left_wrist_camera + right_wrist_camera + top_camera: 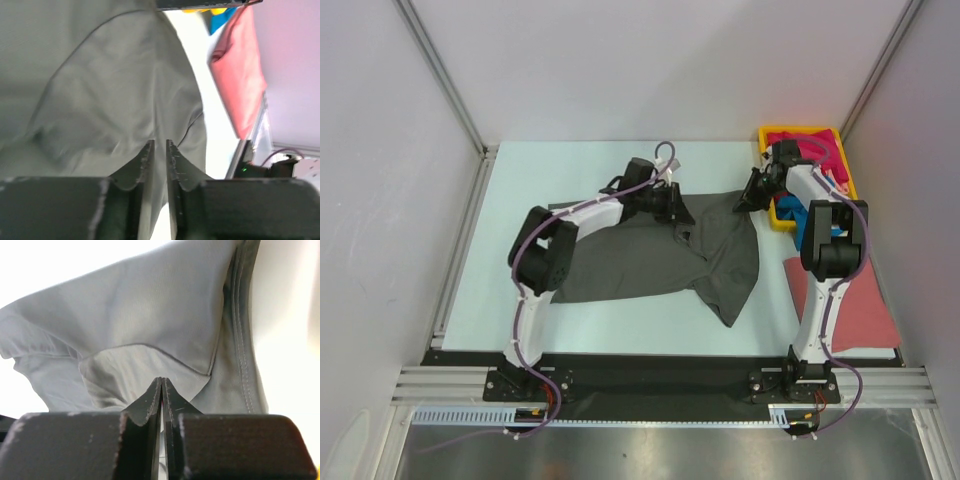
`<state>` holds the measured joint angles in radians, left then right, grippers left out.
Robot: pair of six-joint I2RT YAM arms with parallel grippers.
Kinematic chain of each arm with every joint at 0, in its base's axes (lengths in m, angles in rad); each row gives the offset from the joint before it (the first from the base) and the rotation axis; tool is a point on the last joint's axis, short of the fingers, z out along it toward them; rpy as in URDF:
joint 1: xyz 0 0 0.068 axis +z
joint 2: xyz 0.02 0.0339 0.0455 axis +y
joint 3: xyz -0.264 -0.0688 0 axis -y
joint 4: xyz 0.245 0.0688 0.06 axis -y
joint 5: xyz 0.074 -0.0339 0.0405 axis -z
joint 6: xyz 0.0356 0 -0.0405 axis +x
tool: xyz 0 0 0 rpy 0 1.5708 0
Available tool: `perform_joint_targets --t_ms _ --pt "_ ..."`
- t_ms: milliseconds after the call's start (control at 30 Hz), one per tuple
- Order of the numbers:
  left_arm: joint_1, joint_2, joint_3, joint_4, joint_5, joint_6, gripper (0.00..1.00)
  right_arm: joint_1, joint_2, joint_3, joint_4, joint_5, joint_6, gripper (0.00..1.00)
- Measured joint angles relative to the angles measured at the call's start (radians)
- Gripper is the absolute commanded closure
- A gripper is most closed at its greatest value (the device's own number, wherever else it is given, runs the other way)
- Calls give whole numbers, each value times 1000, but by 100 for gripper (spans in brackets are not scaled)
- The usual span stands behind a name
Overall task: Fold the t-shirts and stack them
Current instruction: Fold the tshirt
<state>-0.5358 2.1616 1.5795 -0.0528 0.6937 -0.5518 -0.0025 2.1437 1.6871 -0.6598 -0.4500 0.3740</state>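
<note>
From above, the dark grey t-shirt (650, 260) is lying on the table (570, 168) left of the yellow tray (800, 131), its long axis running away from the tray. The left end effector (672, 203) and right end effector (748, 198) are both holding it, with the right nearer the tray. In the left wrist view, the fingers (146, 160) are pinching grey cloth. In the right wrist view, the fingers (150, 401) are clamping a fold.

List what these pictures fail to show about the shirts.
- Top external: the right arm hides most of the yellow tray; its t-shirts show only as magenta and blue scraps.
- Wrist views: the dark grey t-shirt runs past the frame edges; its outline is lost.
</note>
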Motion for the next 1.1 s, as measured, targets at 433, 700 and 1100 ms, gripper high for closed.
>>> perform_joint_targets --t_ms 433,700,1100 --pt "-6 158 188 33 -43 -78 83 -63 187 191 58 53 -12 95" --pt "-12 161 242 -126 -111 -23 80 -61 303 402 19 100 -37 95" --pt "-27 242 317 -256 -151 42 82 -40 242 340 -28 96 -45 96"
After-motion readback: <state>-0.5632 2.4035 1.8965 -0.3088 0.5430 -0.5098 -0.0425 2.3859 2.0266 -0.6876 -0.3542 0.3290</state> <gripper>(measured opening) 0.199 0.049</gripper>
